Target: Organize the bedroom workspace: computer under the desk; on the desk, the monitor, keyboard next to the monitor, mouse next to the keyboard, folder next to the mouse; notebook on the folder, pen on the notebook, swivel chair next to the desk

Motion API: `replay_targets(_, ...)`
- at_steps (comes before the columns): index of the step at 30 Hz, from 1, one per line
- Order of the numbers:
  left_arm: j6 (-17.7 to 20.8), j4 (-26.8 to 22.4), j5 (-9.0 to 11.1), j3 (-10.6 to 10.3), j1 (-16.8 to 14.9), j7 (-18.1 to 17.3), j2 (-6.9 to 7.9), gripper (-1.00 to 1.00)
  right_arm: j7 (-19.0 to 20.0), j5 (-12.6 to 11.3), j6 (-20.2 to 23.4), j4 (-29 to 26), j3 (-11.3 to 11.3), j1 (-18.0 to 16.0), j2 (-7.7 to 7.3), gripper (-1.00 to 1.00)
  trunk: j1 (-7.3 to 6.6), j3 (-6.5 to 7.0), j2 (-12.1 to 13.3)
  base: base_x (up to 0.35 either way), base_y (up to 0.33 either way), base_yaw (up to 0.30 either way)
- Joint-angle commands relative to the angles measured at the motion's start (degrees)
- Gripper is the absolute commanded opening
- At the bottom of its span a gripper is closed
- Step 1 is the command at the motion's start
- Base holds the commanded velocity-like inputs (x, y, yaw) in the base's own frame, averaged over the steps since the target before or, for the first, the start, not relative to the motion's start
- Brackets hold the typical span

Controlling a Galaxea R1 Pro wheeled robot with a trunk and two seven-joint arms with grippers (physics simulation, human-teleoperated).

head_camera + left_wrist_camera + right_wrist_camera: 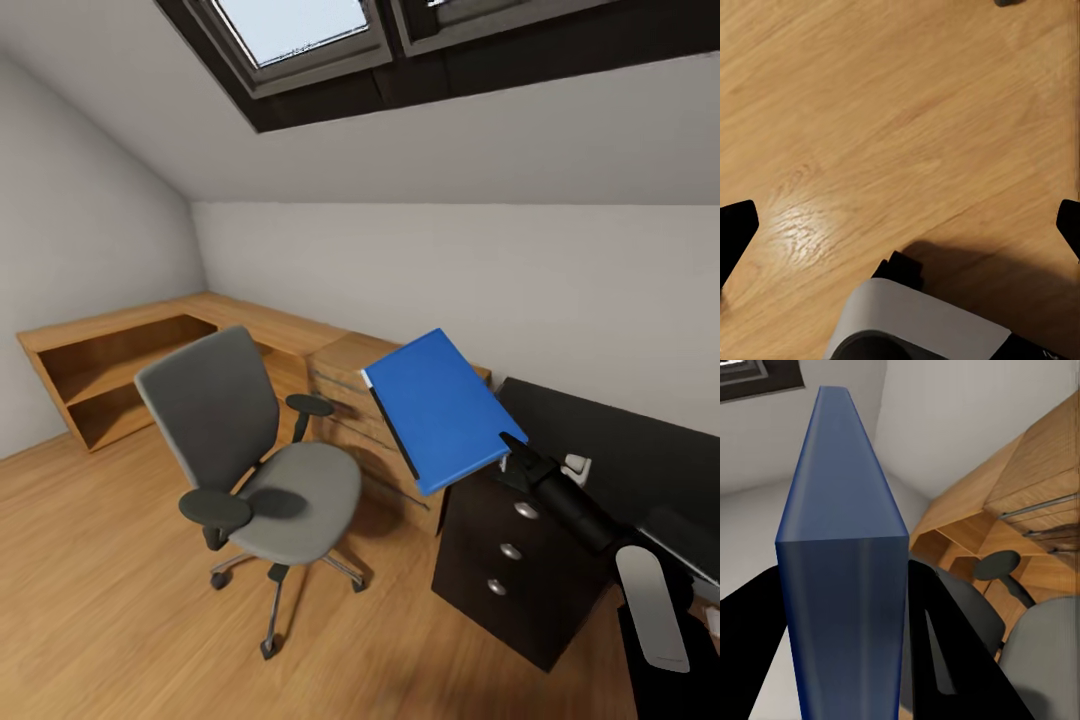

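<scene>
Above the near end of the black desk (620, 450), the right gripper (512, 452) clamped the blue folder (437, 408) by one edge, its long side slanting up and away toward the empty chair (262, 465), the desk lying just beneath.

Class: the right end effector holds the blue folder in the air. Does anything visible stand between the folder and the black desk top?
Nothing visible does. The folder, clamped in the right end effector, hangs beside the desk, whose near top looks bare.

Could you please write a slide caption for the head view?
Right hand holds the blue folder aloft between the empty swivel chair and the black desk.
</scene>
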Motion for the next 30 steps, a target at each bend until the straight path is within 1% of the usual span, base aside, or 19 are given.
replay_targets(1,0.05,-0.09,0.48,-0.32,-0.01,0.47,0.05,1.00,0.07,-0.14,0.41,0.01,-0.09,-0.06,0.01,-1.00,-0.23,0.19,0.39,0.000,0.000,-0.200)
replay_targets(12,0.04,0.01,0.49,-0.28,-0.01,0.54,0.06,1.00,0.07,-0.08,0.41,0.01,-0.17,-0.06,0.01,-1.00,-2.64,2.77,4.80,0.000,0.000,-0.211)
replay_targets(19,0.04,0.03,0.50,-0.28,-0.01,0.55,0.07,1.00,0.02,-0.06,0.41,0.12,-0.25,-0.06,0.01,-1.00,-4.18,4.07,7.60,0.000,0.000,-0.041)
replay_targets(21,0.01,0.03,0.49,-0.28,-0.01,0.55,0.07,1.00,0.01,-0.09,0.41,0.13,-0.25,-0.06,0.01,-1.00,-4.18,4.07,7.60,0.000,0.000,-0.002)
replay_targets(24,-1.75,0.03,0.48,-0.28,-0.01,0.38,0.06,1.00,-0.11,-0.07,0.33,0.26,-0.26,-0.06,0.09,-1.00,-4.18,4.07,7.60,0.000,0.000,-0.033)
replay_targets(25,-2.38,0.03,0.50,-0.28,-0.01,0.31,0.06,1.00,-0.15,-0.06,0.32,0.27,-0.26,-0.06,0.10,-1.00,-4.18,4.07,7.60,0.000,0.000,-0.198)
replay_targets(30,-2.64,0.03,0.53,-0.28,-0.01,0.29,0.06,1.00,-0.18,-0.05,0.32,0.33,-0.26,-0.06,0.10,-1.00,-4.18,4.07,7.60,0.000,0.000,-0.245)
